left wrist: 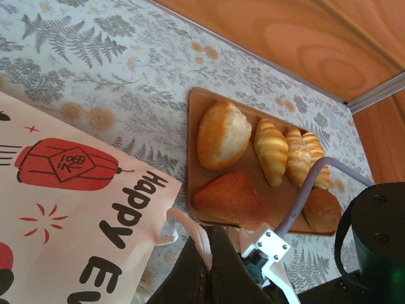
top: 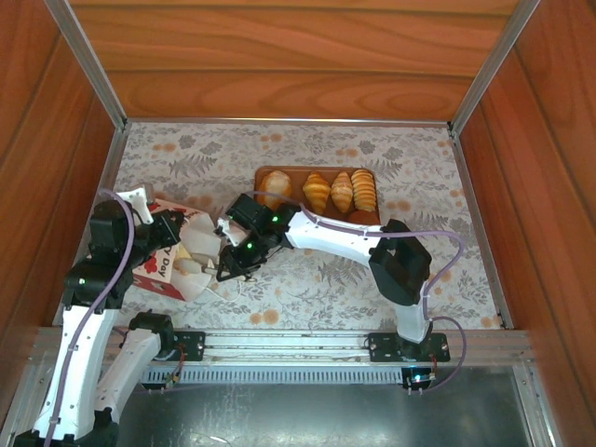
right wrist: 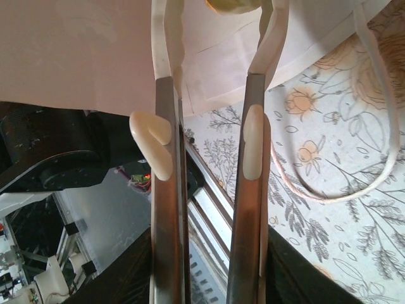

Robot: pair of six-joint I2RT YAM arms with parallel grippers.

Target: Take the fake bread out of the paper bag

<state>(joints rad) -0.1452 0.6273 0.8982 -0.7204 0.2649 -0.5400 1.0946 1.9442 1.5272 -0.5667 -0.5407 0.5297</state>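
Left pincer (left wrist: 212,253) tight on the bag (left wrist: 76,209), right pincer (right wrist: 218,25) apart at its mouth, bread (right wrist: 231,5) just past the tips

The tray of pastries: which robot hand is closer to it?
Right. The right gripper sits just left of the tray; the left gripper is farther left, at the paper bag.

White paper bag (left wrist: 69,209) at left, fake bread (left wrist: 223,134) on a brown tray (left wrist: 269,193) just beyond its corner.
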